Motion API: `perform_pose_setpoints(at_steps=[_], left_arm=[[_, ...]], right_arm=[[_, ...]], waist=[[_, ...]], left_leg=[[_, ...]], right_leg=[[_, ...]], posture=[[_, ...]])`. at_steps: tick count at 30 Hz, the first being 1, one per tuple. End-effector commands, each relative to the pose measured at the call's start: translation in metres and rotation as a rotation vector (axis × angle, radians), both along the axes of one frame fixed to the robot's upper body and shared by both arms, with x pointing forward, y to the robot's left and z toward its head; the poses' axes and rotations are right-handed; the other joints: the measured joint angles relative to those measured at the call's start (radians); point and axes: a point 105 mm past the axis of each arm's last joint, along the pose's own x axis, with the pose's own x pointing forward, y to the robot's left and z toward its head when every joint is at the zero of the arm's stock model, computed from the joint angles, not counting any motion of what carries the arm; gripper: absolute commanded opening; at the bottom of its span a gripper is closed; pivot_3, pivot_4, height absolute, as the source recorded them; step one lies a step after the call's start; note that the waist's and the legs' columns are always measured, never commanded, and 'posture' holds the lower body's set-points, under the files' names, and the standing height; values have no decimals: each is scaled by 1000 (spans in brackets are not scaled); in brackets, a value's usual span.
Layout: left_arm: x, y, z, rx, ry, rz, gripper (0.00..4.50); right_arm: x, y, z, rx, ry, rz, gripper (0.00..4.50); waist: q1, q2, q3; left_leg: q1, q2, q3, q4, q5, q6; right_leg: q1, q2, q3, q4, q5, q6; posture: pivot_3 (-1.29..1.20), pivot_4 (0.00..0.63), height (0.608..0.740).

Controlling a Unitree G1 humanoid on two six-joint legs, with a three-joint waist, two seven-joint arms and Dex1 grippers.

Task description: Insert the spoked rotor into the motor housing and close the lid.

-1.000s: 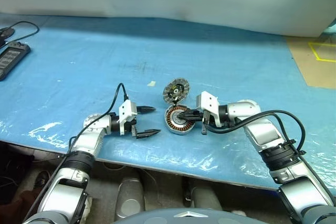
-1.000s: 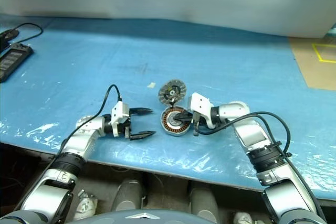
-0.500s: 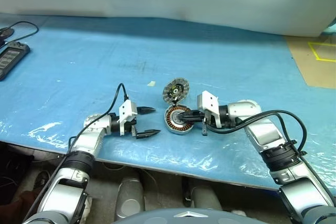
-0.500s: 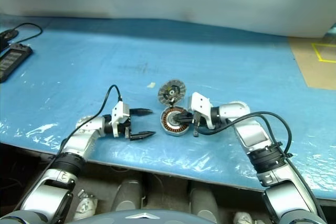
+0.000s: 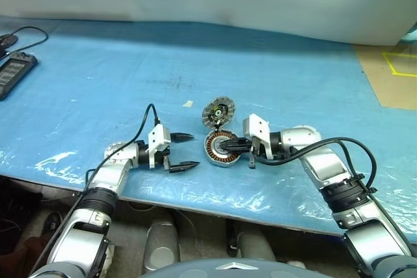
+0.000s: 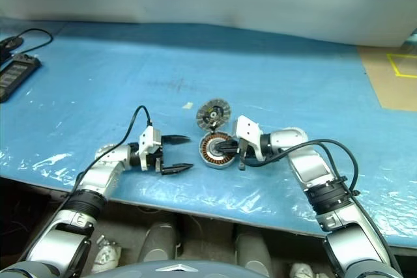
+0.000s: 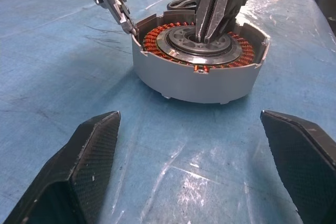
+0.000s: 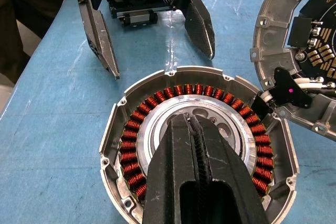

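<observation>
Housing (image 5: 223,149) flat on blue-covered bench (image 5: 273,76), open face up, copper windings ringing silver hub. Lid (image 5: 217,112) stands tilted just behind housing, touching its rim and joined to it by short wires, inner face toward the camera. Spoked rotor not made out.

Right gripper (image 8: 195,129), fingers pressed together and holding nothing, tips resting over the housing's hub. Left gripper (image 5: 182,152) just left of housing, spread wide and empty, low over the bench and aimed at the housing wall.

Judgement: a part, perhaps the rotor, is being pressed or seated at the hub. To do it well: keep the closed tips on the hub, off the windings; bring the left fingers squarely either side of the wall; avoid straining the lid's wires.
</observation>
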Motion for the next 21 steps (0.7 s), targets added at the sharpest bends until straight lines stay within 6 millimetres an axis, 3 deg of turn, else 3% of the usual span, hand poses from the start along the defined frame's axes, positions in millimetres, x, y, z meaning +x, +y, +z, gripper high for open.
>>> perform_pose_setpoints(at_steps=[1, 12, 21], left_arm=[[0, 1, 6, -10, -38, 4, 4500], [0, 1, 6, -12, -36, 12, 4500], [1, 3, 10, -23, -36, 7, 4500]], right_arm=[[-1, -3, -6, -53, -7, 12, 27], [4, -11, -11, -155, -70, 13, 27], [-2, -5, 24, 78, -27, 9, 27]], waist=[[0, 0, 0], [0, -1, -1], [1, -1, -1]], left_leg=[[0, 0, 0, 0, 0, 0], [3, 0, 0, 0, 0, 0], [2, 0, 0, 0, 0, 0]], right_leg=[[0, 0, 0, 0, 0, 0], [3, 0, 0, 0, 0, 0], [2, 0, 0, 0, 0, 0]], posture=[[0, 150, 740], [0, 150, 740], [0, 150, 740]])
